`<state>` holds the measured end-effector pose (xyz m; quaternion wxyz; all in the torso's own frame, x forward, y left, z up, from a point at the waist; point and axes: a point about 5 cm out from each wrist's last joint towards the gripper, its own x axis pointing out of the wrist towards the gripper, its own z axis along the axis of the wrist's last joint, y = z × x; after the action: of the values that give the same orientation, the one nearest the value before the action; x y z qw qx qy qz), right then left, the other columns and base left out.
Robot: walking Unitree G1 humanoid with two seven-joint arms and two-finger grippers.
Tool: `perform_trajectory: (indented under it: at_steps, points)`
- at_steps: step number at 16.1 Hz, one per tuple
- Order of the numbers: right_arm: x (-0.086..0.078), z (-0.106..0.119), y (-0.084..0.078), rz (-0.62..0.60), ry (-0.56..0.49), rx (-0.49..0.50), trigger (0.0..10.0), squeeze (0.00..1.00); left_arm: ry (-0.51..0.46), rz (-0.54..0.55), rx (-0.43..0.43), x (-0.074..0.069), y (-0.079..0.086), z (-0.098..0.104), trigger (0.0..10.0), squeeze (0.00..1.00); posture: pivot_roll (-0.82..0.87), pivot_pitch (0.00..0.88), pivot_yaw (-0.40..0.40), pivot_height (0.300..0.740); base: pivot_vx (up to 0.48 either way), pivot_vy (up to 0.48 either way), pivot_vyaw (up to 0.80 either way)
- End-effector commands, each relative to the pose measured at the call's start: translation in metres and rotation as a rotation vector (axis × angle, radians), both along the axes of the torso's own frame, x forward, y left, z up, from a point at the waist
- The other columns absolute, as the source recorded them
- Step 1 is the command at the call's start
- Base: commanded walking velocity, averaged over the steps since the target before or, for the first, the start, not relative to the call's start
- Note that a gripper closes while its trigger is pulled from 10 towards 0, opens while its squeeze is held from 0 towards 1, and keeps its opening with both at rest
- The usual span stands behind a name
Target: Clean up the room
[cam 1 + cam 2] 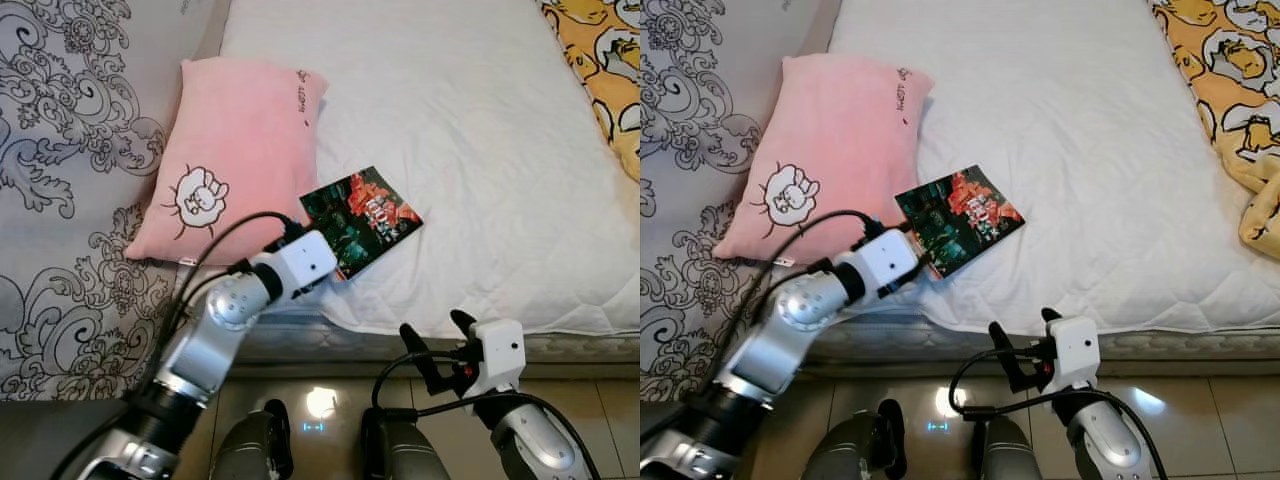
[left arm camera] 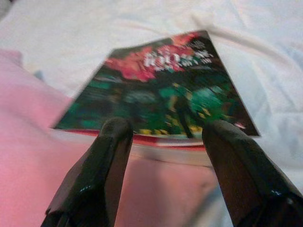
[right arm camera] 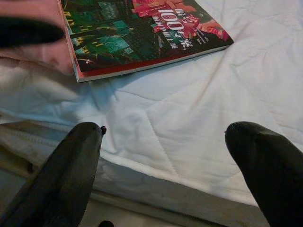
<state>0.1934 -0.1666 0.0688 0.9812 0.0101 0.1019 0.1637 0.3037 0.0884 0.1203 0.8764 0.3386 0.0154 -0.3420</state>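
Observation:
A book [image 1: 362, 220] with a dark green and red cover lies on the white quilted bed [image 1: 480, 130]. Its left edge rests against a pink pillow [image 1: 235, 160] with a sheep drawing. My left gripper [image 2: 163, 130] is open at the book's near edge, one finger [image 2: 111, 142] toward each end of that edge, with nothing between them. My right gripper [image 1: 433, 325] is open lower down, in front of the mattress edge, apart from the book [image 3: 142, 33].
A grey patterned cloth hangs at the left side of the bed. A yellow printed blanket [image 1: 610, 70] lies at the far right. Glossy floor tiles [image 1: 320, 403] run below the mattress edge, by my legs.

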Motion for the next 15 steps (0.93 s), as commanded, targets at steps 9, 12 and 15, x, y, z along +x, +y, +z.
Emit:
perform_trajectory:
  at_steps: [9, 12, 15]
  points:
    - [-0.008, -0.004, -0.003, -0.005, 0.030, -0.012, 10.0, 0.00, 0.069, 0.102, 0.143, 0.026, -0.015, -0.047, 10.0, 0.00, -0.18, 0.249, 0.004, 0.740, 0.000, 0.000, 0.00]
    - [-0.009, -0.005, -0.002, -0.004, 0.034, -0.013, 10.0, 0.00, 0.076, 0.094, 0.083, 0.027, -0.034, -0.045, 10.0, 0.00, -0.18, 0.255, 0.005, 0.740, 0.000, 0.000, 0.00]
    - [-0.009, -0.005, -0.002, -0.001, 0.037, -0.015, 10.0, 0.00, 0.068, 0.037, -0.040, 0.021, -0.071, -0.035, 10.0, 0.00, -0.18, 0.257, 0.001, 0.740, 0.000, 0.000, 0.00]
